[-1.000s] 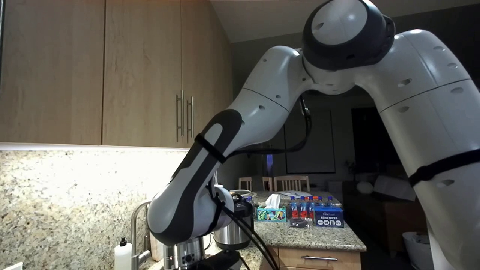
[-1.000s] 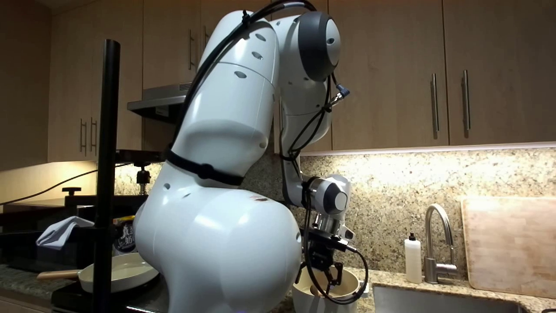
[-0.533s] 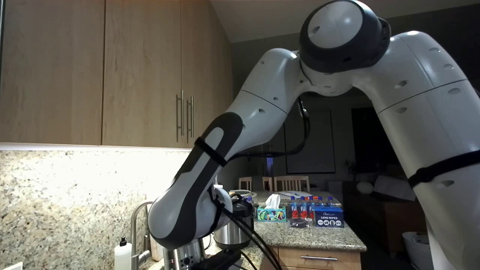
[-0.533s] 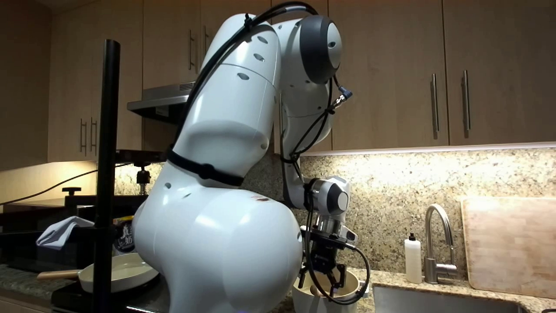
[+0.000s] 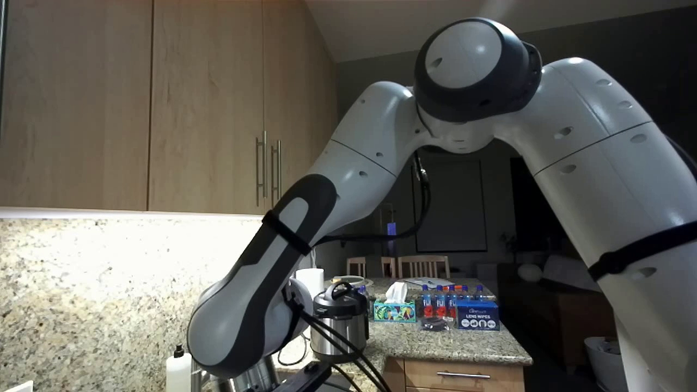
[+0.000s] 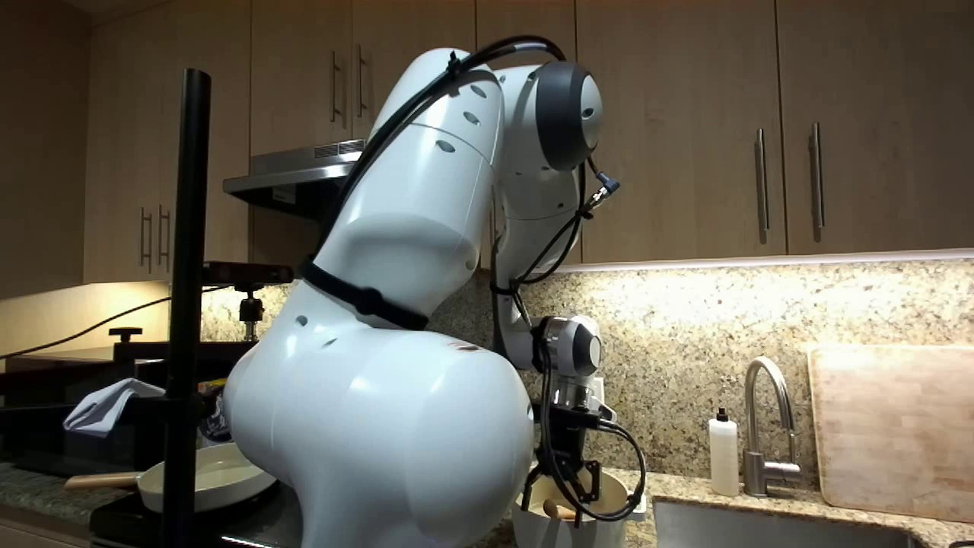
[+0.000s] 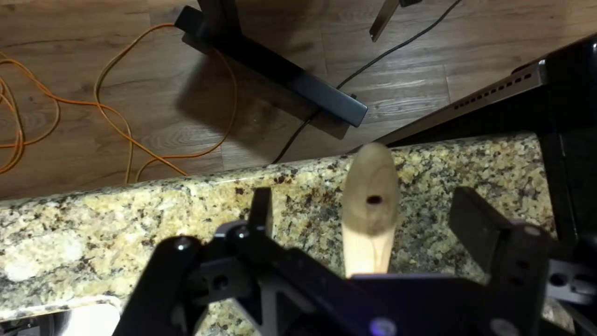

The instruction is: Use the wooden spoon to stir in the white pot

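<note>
The white pot [image 6: 544, 530] stands on the counter in an exterior view, its cream inside partly hidden by my gripper and a hanging cable. From inside it the wooden spoon's handle end [image 6: 559, 508] leans against the near rim. My gripper [image 6: 557, 498] points down over the pot's mouth, fingers spread. In the wrist view the wooden spoon [image 7: 371, 200], with a hole near its tip, rises between the wide-apart fingers, touching neither of the pads [image 7: 473, 228]. Its lower part is hidden behind the gripper body, and so is the pot there.
A sink [image 6: 776, 525], faucet [image 6: 768, 426], white bottle [image 6: 724, 453] and cutting board [image 6: 890, 426] are beside the pot. A frying pan [image 6: 221, 476] sits on the stove. A metal cooker [image 5: 340, 321] stands farther along the counter. A black cable [image 6: 643, 464] loops before the pot.
The arm's elbow has come down, and the wrist has shifted toward the backsplash. My gripper has stayed over the pot with its fingers apart. More of the spoon's end shows now.
</note>
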### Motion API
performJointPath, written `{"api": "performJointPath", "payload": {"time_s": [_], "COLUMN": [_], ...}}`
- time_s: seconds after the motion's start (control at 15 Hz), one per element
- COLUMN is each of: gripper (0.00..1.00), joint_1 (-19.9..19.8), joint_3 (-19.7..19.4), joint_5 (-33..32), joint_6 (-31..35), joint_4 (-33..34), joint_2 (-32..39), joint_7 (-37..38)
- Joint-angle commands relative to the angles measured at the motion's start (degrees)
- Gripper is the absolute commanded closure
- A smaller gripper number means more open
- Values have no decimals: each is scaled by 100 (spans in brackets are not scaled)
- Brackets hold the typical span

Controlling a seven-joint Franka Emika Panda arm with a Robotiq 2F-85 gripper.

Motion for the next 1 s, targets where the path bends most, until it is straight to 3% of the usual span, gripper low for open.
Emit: {"api": "performJointPath", "payload": {"time_s": [0.0,0.33,0.67,0.93], "gripper": [32,65,96,97], "joint_1": [148,182,255,242], "joint_3": [-69,-87,-49,-59], "joint_5": [-382,-652,-1041,-1149], "joint_6": [-595,-1210,-1056,-879], "joint_4": [314,531,787,768], "joint_2": [180,301,391,280], "joint_7": [189,131,-30,-52]}}
